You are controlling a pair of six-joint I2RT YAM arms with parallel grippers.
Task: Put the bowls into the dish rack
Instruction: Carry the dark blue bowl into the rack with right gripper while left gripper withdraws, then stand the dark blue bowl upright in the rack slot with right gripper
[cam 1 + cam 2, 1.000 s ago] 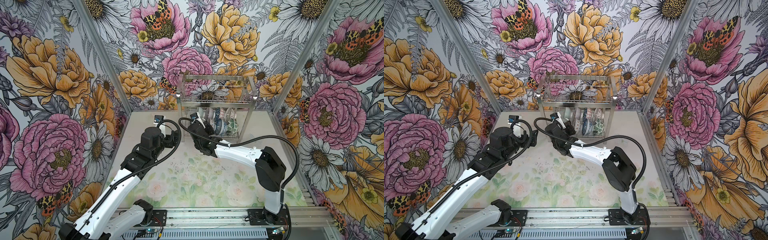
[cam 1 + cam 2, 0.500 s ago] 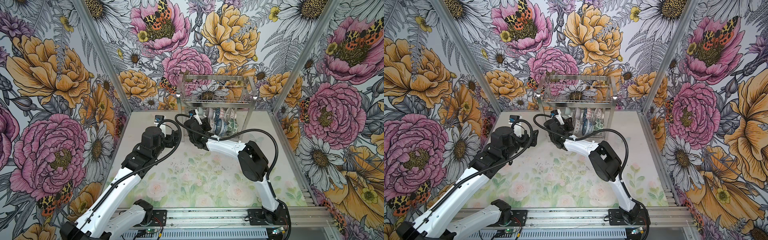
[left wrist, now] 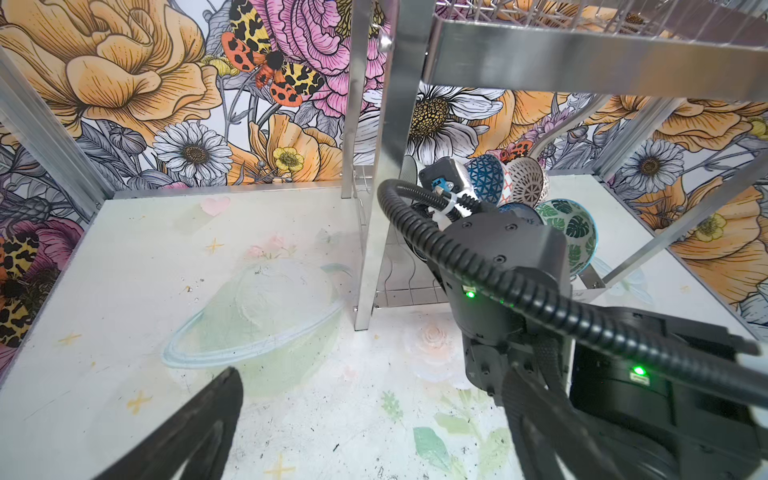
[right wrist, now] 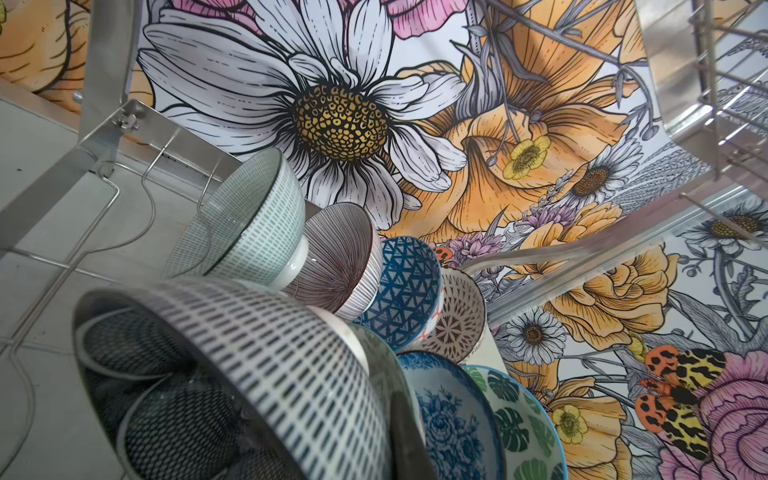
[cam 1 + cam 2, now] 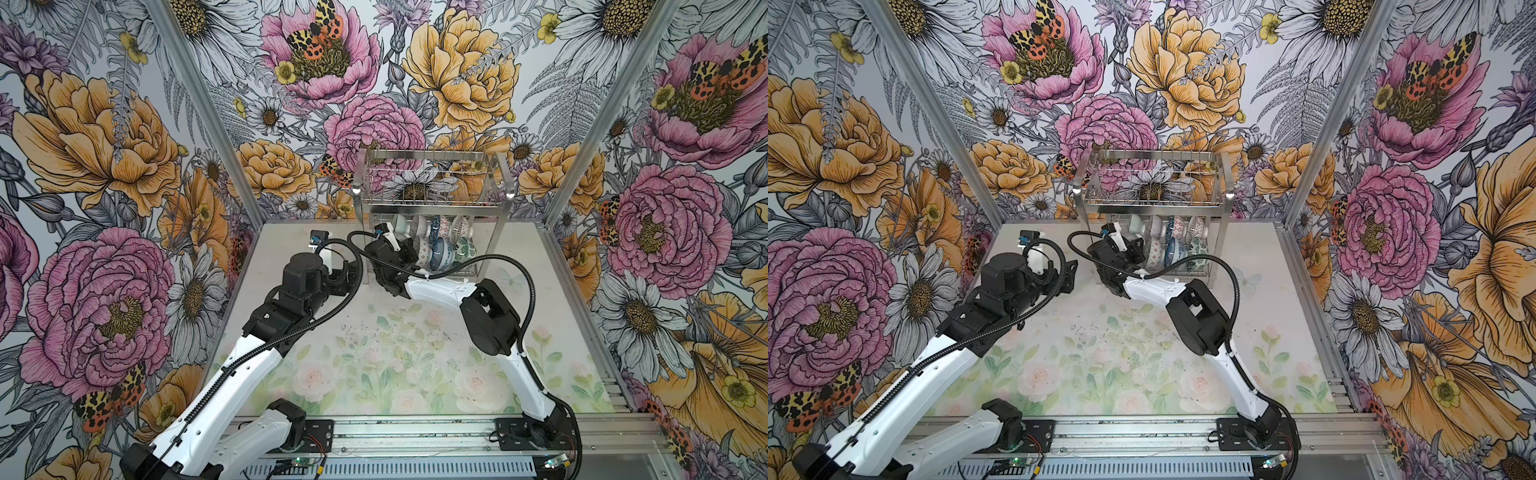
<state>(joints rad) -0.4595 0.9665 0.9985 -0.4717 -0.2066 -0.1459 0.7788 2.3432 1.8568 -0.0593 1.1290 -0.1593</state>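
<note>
The dish rack (image 5: 432,203) (image 5: 1150,205) stands at the back of the table. Several bowls stand on edge in its lower tier: a pale dashed one (image 4: 253,224), a purple-lined one (image 4: 340,257), a blue geometric one (image 4: 407,286), a blue floral one (image 4: 449,415) and a green leaf one (image 4: 519,419) (image 5: 465,251). My right gripper (image 5: 409,249) (image 5: 1138,249) reaches into the tier's left end, shut on the wall of a grey dashed bowl (image 4: 249,374) tipped on its side beside the floral bowl. My left gripper (image 3: 374,436) (image 5: 349,270) hangs open and empty over the table, left of the rack's front leg (image 3: 374,208).
The rack's top basket (image 4: 715,104) hangs low over the lower tier. The right arm's cable (image 3: 519,286) and wrist cross in front of the left gripper. Flowered walls close in the table (image 5: 374,353) on three sides.
My right arm has pushed forward and left, carrying the dashed bowl deeper into the rack's lower tier. The left arm has stayed still and open.
</note>
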